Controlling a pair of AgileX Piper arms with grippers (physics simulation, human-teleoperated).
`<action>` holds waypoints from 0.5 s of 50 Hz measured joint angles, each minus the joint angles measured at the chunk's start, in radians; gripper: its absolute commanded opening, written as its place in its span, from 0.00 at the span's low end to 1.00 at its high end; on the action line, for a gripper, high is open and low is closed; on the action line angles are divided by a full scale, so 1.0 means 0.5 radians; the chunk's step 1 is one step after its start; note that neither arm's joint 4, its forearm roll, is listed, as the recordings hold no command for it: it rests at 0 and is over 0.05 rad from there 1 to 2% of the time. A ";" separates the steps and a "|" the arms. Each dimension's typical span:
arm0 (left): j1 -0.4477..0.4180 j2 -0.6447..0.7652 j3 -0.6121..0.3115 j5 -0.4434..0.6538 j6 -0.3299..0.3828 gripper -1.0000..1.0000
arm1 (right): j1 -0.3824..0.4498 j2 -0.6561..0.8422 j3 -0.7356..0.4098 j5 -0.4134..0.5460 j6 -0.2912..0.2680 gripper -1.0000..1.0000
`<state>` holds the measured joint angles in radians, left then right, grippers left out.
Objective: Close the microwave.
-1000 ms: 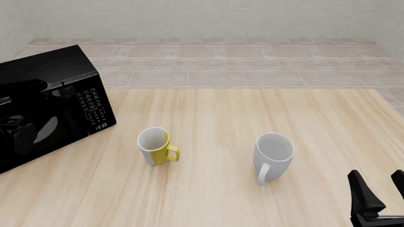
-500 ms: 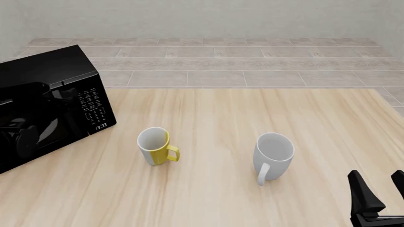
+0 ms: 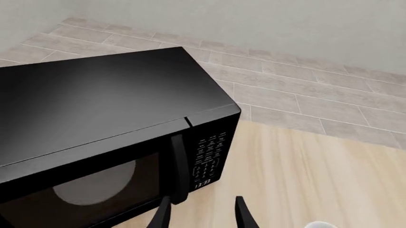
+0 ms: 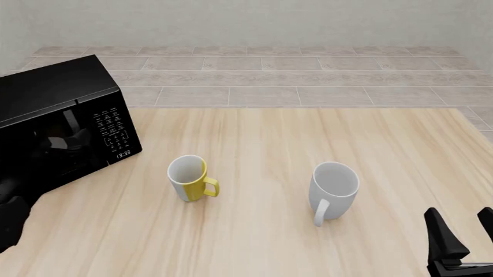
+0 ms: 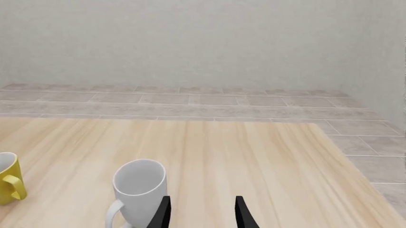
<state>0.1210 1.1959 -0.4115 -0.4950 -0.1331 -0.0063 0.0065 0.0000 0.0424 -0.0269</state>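
We judge the door already flush with the body of the large glossy black box microwave (image 4: pixel 62 124), which sits at the far left of the pale wooden table (image 4: pixel 308 138), its white-marked button panel (image 3: pixel 209 154) and small clock facing the mugs. From here the likeliest trouble is our left gripper (image 3: pixel 201 213): its two dark fingers are spread apart with nothing between them, hanging just in front of the vertical door handle (image 3: pixel 179 168), and a careless pull-back could hook that handle and swing the door open again, or a further push could shove the whole appliance along the table. We also cannot confirm a latch from these views, so the door may only be resting shut. Through the dark window we see the grey round plate (image 3: pixel 95 185), with nothing on it that we can make out. The yellow-and-white mug (image 4: pixel 190 178) and the plain white mug (image 4: pixel 334 189) both stand upright and look empty, well apart from each other. Our right gripper (image 5: pixel 201 213) is released too, parked near the white mug, holding nothing.
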 measured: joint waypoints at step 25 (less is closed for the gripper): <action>-0.167 -1.183 0.344 0.653 0.015 1.00 | -0.010 0.001 0.000 -0.004 -0.029 1.00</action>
<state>0.0375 0.6046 -0.2394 -0.1684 -0.1257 -0.0111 0.0069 0.0000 0.0404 -0.0414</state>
